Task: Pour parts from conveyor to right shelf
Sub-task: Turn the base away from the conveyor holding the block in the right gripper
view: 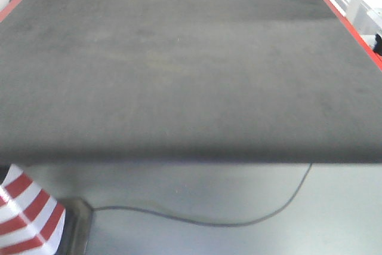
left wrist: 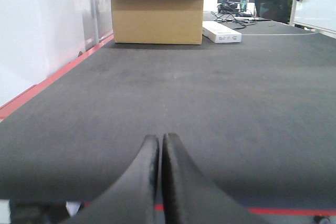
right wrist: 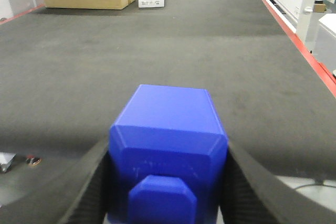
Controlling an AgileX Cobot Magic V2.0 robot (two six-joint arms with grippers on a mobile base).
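A bright-blue block part (right wrist: 168, 145) with a stud facing the camera sits clamped between the black fingers (right wrist: 89, 182) of my right gripper (right wrist: 168, 153), held above the near edge of the dark conveyor belt (right wrist: 173, 45). My left gripper (left wrist: 160, 142) has its two black fingers pressed together with nothing between them, held level at the conveyor's near edge, by its red edge strip. The front view shows only the bare conveyor (view: 179, 70); neither gripper appears there. The right shelf is out of view.
A cardboard box (left wrist: 157, 17) and a white flat device (left wrist: 221, 31) stand at the belt's far end. Red strips (view: 343, 19) run along the belt's sides. A cable (view: 209, 219) and a red-white striped cone (view: 24, 213) lie on the floor below the near edge.
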